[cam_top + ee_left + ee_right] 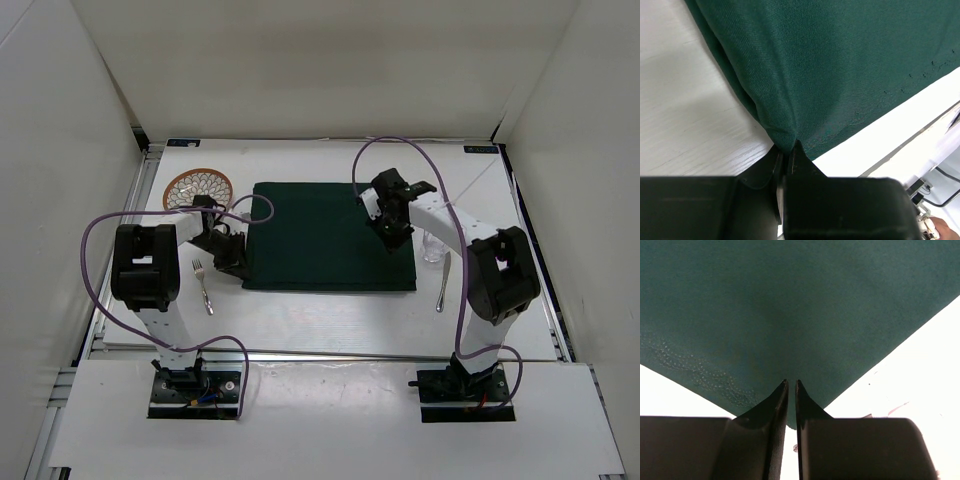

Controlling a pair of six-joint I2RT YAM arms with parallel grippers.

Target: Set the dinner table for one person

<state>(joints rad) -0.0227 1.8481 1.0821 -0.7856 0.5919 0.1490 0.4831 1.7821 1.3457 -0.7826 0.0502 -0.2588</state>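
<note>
The white dinner table (pixel 320 322) carries a dark green cloth mat (pixel 320 235) at its middle. My left gripper (pixel 232 262) is at the mat's near left corner. In the left wrist view it (pixel 786 150) is shut on that corner, and the mat (pixel 830 65) bunches up into the jaws. My right gripper (pixel 393 238) is over the mat's right side. In the right wrist view it (pixel 791 382) is shut with a thin slit and nothing between the fingers, above a flat corner of the mat (pixel 790 305).
A patterned brown plate (pixel 198 187) lies at the far left. A fork (pixel 203 284) lies left of the mat. A clear glass (pixel 433 247) and a knife (pixel 443 280) stand right of the mat. White walls enclose the table.
</note>
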